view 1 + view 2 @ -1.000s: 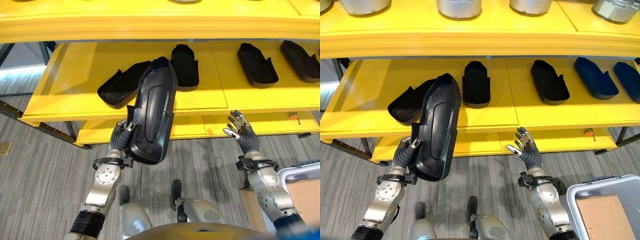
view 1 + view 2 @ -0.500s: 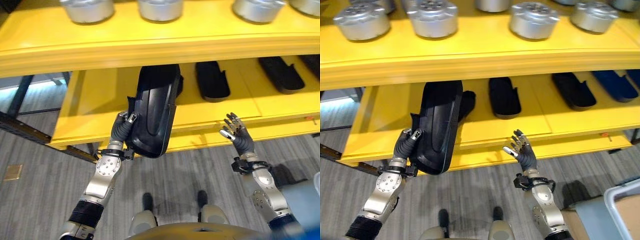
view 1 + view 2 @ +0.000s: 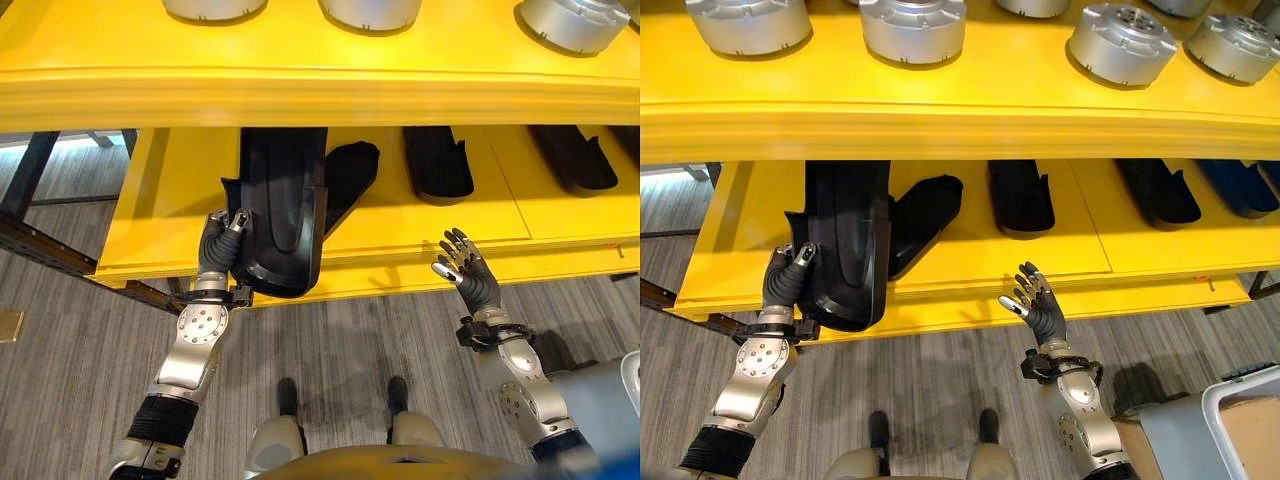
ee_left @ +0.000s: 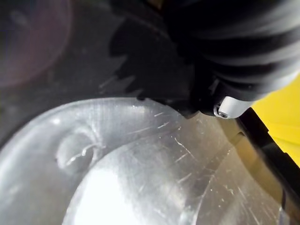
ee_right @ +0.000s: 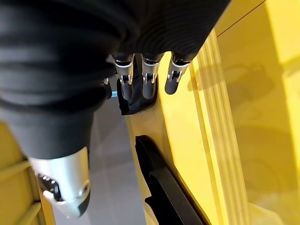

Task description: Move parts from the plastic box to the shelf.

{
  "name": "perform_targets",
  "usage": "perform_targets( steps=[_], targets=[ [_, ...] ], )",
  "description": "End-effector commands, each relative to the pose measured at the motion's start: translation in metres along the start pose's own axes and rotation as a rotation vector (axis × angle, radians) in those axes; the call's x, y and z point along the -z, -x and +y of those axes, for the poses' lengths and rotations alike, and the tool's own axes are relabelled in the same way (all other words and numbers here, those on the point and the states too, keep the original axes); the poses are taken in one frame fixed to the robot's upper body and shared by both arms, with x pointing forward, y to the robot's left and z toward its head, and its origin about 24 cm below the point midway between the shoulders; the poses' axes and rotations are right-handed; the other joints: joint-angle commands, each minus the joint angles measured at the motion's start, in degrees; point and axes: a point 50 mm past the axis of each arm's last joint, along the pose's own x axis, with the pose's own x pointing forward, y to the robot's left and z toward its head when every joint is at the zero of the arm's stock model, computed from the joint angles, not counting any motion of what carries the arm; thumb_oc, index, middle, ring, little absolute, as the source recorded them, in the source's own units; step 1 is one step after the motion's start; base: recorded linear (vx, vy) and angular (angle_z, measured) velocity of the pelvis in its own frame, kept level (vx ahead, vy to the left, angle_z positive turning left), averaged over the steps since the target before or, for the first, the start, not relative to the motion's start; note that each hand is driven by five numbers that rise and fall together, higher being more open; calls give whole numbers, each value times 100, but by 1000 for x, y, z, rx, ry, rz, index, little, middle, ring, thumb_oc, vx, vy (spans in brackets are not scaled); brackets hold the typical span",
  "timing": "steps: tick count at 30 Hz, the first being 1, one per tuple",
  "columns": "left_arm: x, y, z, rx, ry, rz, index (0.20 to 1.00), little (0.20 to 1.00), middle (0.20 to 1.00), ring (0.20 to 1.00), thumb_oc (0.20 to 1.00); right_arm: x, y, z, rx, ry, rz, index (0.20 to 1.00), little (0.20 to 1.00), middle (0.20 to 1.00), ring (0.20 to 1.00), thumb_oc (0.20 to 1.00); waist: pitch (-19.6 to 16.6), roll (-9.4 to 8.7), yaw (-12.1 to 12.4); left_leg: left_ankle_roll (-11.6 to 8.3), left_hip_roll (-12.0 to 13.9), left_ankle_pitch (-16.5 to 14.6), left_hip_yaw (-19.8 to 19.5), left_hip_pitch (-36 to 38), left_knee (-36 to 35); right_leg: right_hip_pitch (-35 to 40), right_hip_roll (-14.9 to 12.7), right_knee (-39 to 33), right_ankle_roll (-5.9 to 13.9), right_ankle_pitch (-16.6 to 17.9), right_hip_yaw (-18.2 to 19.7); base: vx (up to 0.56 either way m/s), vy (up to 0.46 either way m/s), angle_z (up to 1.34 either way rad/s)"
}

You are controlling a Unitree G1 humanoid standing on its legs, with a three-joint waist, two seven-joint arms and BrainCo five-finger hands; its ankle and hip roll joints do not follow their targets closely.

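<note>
A long black moulded part (image 3: 280, 210) is held leaning in over the front edge of the yellow middle shelf (image 3: 170, 190). Its upper end reaches in under the top shelf. My left hand (image 3: 222, 245) is shut on the part's lower left rim, thumb and fingers curled round it. In the left wrist view the part's glossy surface (image 4: 117, 164) lies right against the hand. My right hand (image 3: 1038, 308) is raised in front of the shelf edge with its fingers (image 5: 145, 79) spread, open and holding nothing.
More black parts lie on the middle shelf: one (image 3: 345, 180) just behind the held part, others (image 3: 437, 160) (image 3: 573, 155) further right. Round silver parts (image 3: 915, 25) stand on the top shelf (image 3: 320, 85). A grey plastic box (image 3: 1240, 420) sits on the floor at lower right.
The view has shifted closer to the shelf. My left hand has carried the black part forward, so its top now sits under the top shelf. The right hand stays open.
</note>
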Motion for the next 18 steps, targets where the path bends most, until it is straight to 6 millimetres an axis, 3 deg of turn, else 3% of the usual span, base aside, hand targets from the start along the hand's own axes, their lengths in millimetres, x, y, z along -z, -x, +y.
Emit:
perform_targets(
  steps=[1,4,7,9,10,12,13,15,16,17,18],
  targets=[
    [-43,-10,15,-75,14,-243,200,200,200,200,200,-28,-5,-1,-20,20,-135,1000,1000,1000,1000,1000,-181,-136,80,-74,453,-505,-55,-448,895,310,-709,259,436,774,-132,-6,43,23],
    [-46,-12,13,-59,7,-256,200,200,200,200,200,-32,-7,0,-22,16,-155,1000,1000,1000,1000,1000,-128,-154,91,46,322,-688,-194,-656,1196,298,-817,394,446,1009,-170,3,89,29],
    [-45,-12,11,-49,-1,-253,200,200,200,200,200,-30,-8,5,-33,-4,-153,1000,1000,1000,1000,1000,-110,-77,81,200,157,-738,-205,-648,1143,184,-946,646,381,1508,-113,27,171,15],
    [-44,-12,11,-45,0,-248,200,200,200,200,200,-29,-8,6,-38,-10,-151,1000,1000,1000,1000,1000,-107,-44,77,245,121,-723,-178,-580,1041,102,-963,746,361,1632,-84,26,211,13],
    [-42,-10,11,-42,7,-236,200,200,200,200,200,-28,-11,12,-54,-16,-148,1000,1000,1000,1000,1000,-41,95,140,350,8,-646,-63,-271,659,-107,-1060,1101,304,1853,-300,26,365,9],
    [-40,-9,12,-44,18,-225,200,200,200,200,200,-27,-15,18,-79,-20,-149,1000,1000,1000,1000,1000,72,238,252,417,-64,-605,144,94,268,-306,-1028,1565,236,1467,-1021,26,369,-35],
    [-40,-9,12,-45,18,-225,200,200,200,200,200,-27,-15,18,-79,-20,-149,1000,1000,1000,1000,1000,77,237,252,417,-65,-602,143,101,262,-301,-1029,1566,236,1465,-1022,64,252,-95],
    [-39,-7,10,-33,21,-215,200,200,200,200,200,-31,-19,23,-118,-7,-160,1000,1000,1000,1000,1000,109,345,79,441,-69,-413,282,482,-230,-753,-71,1739,-27,480,-954,77,200,-79],
    [-39,-7,11,-36,27,-214,200,200,200,200,200,-32,-19,23,-125,-2,-160,1000,1000,1000,1000,1000,138,362,76,412,-71,-384,327,568,-304,-815,71,1724,-49,291,-897,32,43,-41],
    [-38,-7,11,-43,37,-212,200,200,200,200,200,-35,-19,24,-146,13,-168,1000,1000,1000,1000,1000,210,334,50,343,-121,-308,325,629,-395,-675,399,1213,-220,22,-853,25,-4,-22],
    [-36,-6,10,-39,42,-203,200,200,200,200,200,-33,-17,23,-137,8,-162,1000,1000,1000,1000,1000,190,350,90,342,-157,-300,307,677,-415,-510,277,1136,-179,-57,-931,50,-36,-2]
  ],
)
